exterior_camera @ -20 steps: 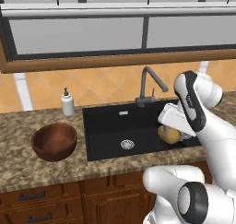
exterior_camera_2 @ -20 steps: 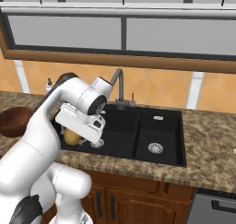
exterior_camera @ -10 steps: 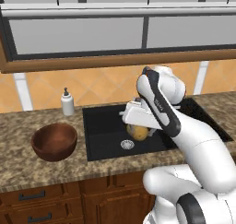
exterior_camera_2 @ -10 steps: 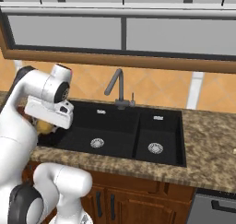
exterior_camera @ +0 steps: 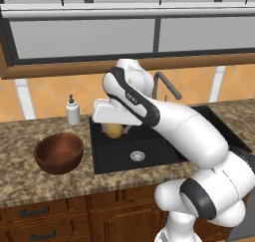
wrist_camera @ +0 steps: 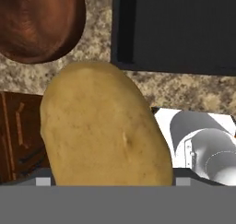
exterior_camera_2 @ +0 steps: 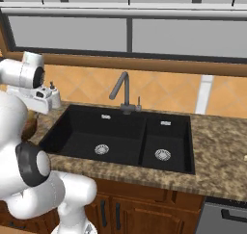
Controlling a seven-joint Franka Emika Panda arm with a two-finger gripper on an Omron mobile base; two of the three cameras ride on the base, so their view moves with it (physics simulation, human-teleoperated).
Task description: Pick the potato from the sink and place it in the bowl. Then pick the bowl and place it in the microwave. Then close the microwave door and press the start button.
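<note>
The yellowish-tan potato (exterior_camera: 114, 132) hangs over the left end of the black sink (exterior_camera: 149, 147), with my gripper (exterior_camera: 115, 128) shut on it. In the hand view the potato (wrist_camera: 102, 126) is large and covers the fingertips. The reddish-brown bowl (exterior_camera: 59, 152) stands on the granite counter left of the sink, a short way left of the potato. It also shows in the hand view's upper left as the bowl (wrist_camera: 40, 21), with the sink (wrist_camera: 179, 29) at upper right. The microwave and its door are out of view.
A white soap bottle (exterior_camera: 73, 110) stands behind the bowl by the wall. The curved faucet (exterior_camera_2: 121, 90) rises at the sink's back edge. The sink (exterior_camera_2: 120, 132) has two basins with steel drains. Wooden cabinets (exterior_camera: 45, 221) run below the granite counter (exterior_camera: 30, 179).
The arm has swung left, carrying the potato from the right part of the sink to its left end, closer to the bowl.
</note>
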